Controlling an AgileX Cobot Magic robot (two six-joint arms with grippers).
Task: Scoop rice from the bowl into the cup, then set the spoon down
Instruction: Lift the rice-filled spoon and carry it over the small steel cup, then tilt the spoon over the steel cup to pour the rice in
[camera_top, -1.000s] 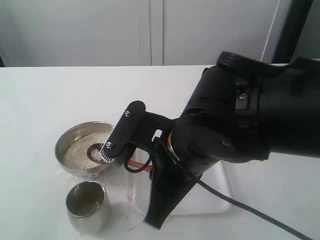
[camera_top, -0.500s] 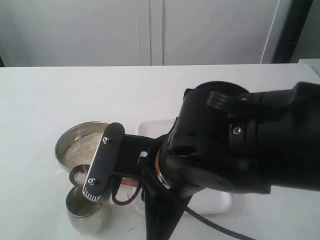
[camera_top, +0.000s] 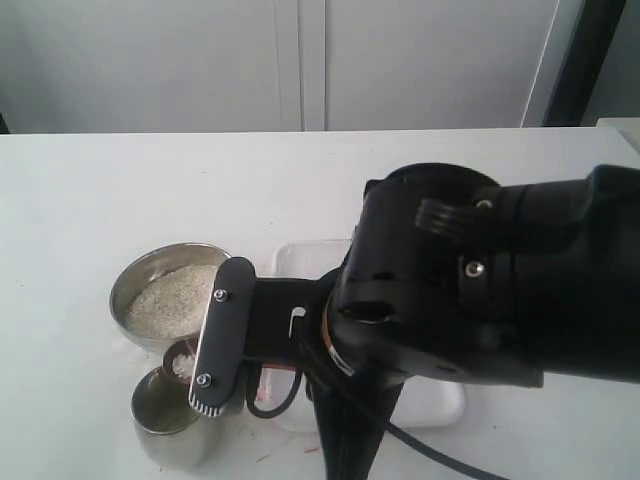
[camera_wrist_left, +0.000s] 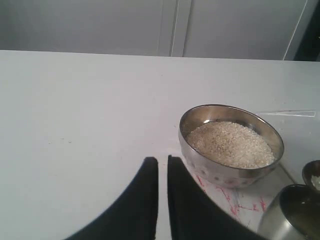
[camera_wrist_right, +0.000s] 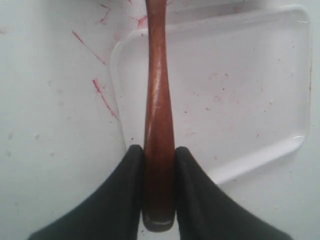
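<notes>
Your right gripper (camera_wrist_right: 159, 155) is clamped on the spoon (camera_wrist_right: 158, 90) handle; its loaded scoop hangs at the cup (camera_top: 165, 432) rim, 6 o'clock from the bowl (camera_top: 133, 280). Tip it hastily and rice (camera_top: 182, 368) could spill outside.

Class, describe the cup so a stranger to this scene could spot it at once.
On the white table, find the wide steel bowl of rice. The cup stands beside it, nearer the camera. It is steel too, but narrower and taller.
</notes>
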